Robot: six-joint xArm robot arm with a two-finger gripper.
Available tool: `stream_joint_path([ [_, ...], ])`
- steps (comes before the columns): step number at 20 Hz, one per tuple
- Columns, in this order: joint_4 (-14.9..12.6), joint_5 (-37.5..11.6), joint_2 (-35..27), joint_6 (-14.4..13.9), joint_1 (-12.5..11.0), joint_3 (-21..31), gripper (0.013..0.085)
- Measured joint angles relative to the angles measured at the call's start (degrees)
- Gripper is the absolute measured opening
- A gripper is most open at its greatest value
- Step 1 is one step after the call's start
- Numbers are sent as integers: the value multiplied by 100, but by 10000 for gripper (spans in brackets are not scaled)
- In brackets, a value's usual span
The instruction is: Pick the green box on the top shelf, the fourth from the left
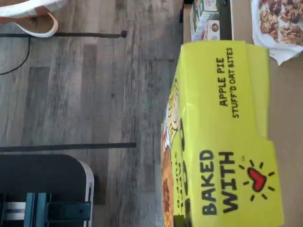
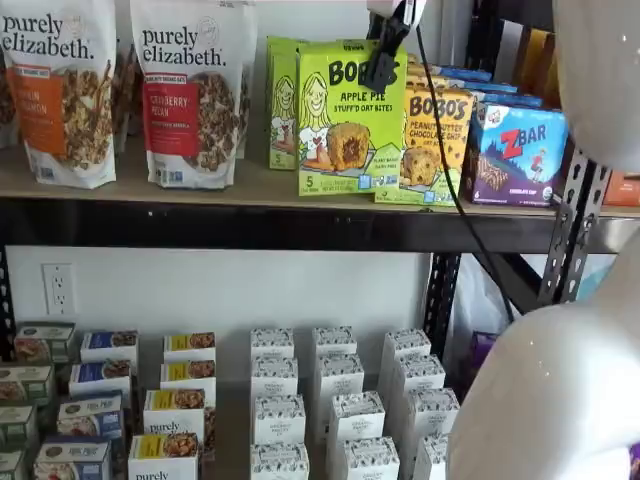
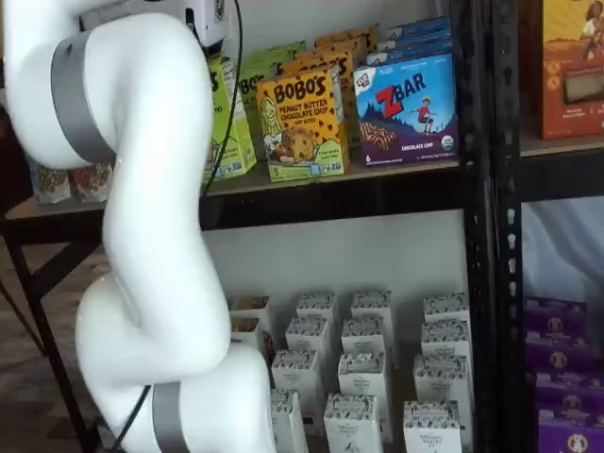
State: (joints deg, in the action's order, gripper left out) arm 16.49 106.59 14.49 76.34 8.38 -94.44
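In a shelf view the gripper (image 2: 384, 62) hangs at the upper front of the green box (image 2: 351, 117), standing on the top shelf (image 2: 250, 222) beside an orange-yellow Bobo's box (image 2: 433, 145), though whether its fingers clamp the carton cannot be told.

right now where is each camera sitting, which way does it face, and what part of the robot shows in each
Wrist view: on the wrist, looking down past the green box to the wood floor; only a dark mount with teal brackets shows, no fingers.
Shelf view: fixed, facing the top shelf from the front; the gripper hangs from above onto the box, white arm links to the right.
Shelf view: fixed, off to one side; the white arm fills the foreground and hides most of the box.
Shared: both shelf views show the orange Bobo's box and Zbar box.
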Motion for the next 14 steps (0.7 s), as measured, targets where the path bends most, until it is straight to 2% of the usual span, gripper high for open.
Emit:
stream_joint_path([
  [5, -147, 239, -4, 20, 9, -51, 290],
  [8, -185, 33, 169, 66, -12, 179, 290],
  [14, -64, 284, 222, 159, -153, 208, 290],
])
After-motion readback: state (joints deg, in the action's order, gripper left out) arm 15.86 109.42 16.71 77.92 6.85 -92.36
